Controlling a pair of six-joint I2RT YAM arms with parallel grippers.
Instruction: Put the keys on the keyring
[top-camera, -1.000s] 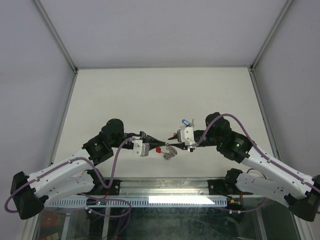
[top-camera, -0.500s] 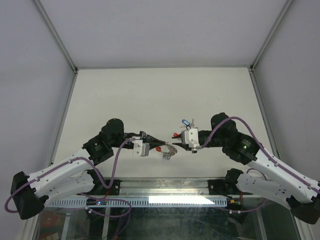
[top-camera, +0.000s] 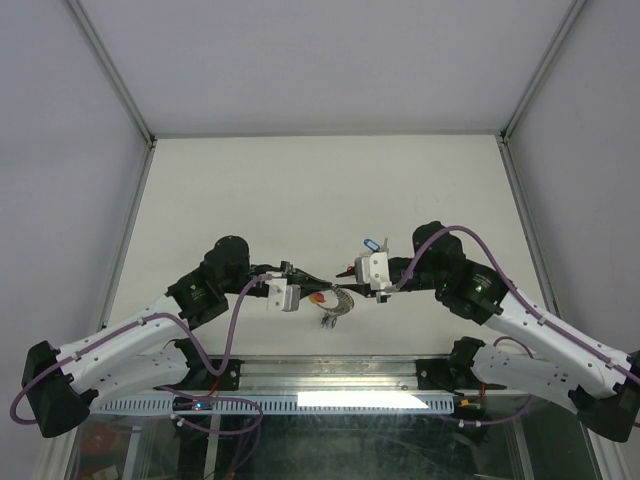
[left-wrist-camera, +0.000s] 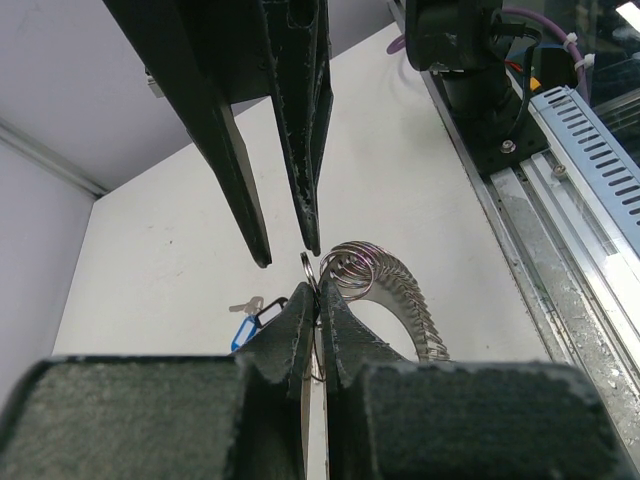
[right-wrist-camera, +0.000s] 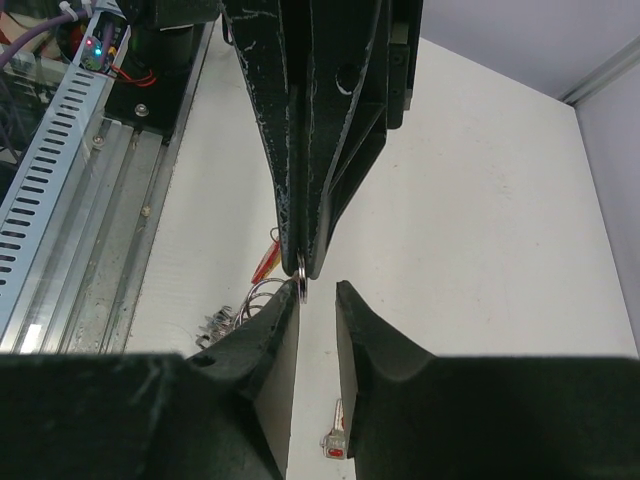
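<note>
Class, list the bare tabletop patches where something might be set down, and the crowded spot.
Bare: the far half of the table, back wall to the blue-tagged key, and the strips outside each arm. Crowded: near centre, where left gripper and right gripper meet above the rings.

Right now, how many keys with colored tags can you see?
3. The blue-tagged key lies beyond the right end effector; one red-tagged key is beside the left end effector; a second red-tagged key lies under the right one. Others may be hidden.
</note>
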